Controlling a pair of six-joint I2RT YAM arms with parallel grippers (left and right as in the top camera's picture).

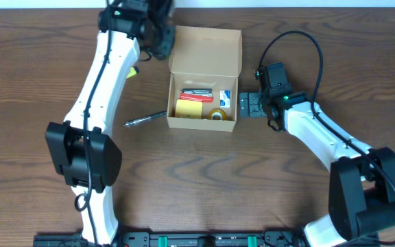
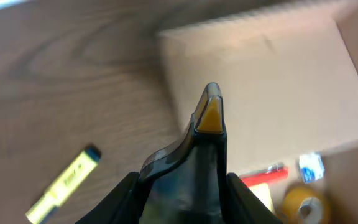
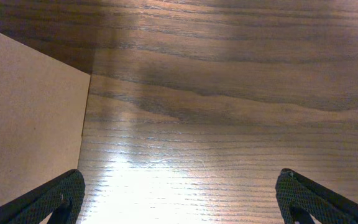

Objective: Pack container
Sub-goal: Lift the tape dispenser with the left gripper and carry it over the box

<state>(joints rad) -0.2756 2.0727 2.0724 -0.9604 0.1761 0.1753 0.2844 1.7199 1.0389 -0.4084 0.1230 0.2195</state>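
Container (image 1: 203, 124), flap (image 1: 208, 46) open, part-filled. Left gripper (image 2: 211, 109), jaw gap indiscernible, should straddle the pen (image 2: 64, 183) crosswise, clear of the flap; right gripper (image 3: 182, 199), jaws spread, sits beside.

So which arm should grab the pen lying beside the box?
Left. The pen lies on that arm's side of the container; the open right gripper is beyond its opposite wall.

Open container (image 1: 206, 49) with small items (image 1: 196, 103), pen (image 1: 145, 119) just left of it
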